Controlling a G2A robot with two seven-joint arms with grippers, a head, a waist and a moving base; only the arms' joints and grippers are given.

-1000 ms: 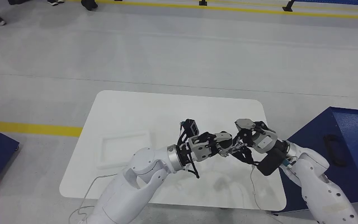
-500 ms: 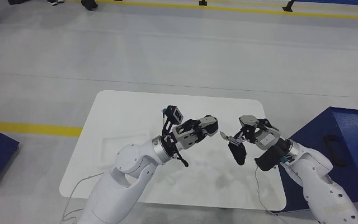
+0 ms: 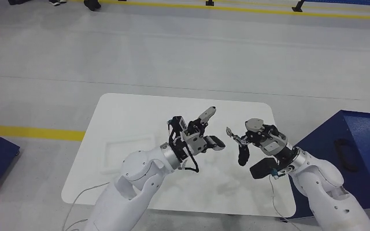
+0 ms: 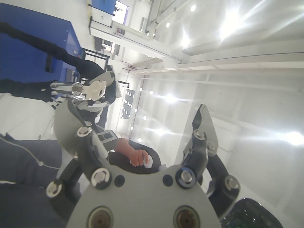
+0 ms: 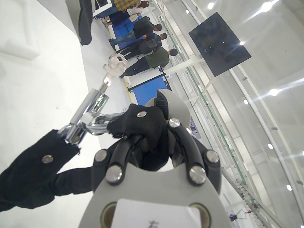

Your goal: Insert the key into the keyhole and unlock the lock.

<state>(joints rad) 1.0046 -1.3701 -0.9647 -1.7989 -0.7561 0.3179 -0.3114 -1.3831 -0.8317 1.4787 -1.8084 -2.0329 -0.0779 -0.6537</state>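
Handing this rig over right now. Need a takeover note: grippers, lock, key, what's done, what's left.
Left gripper: open, empty, not touching the key.
Right gripper: shut on the lock by its black sleeve, holding it up over the table.
The key sits in the lock's chrome end, its head sticking out toward the left gripper.
Done: key inserted.
Left: grip the key head and turn it. Cannot tell whether the lock is already open.
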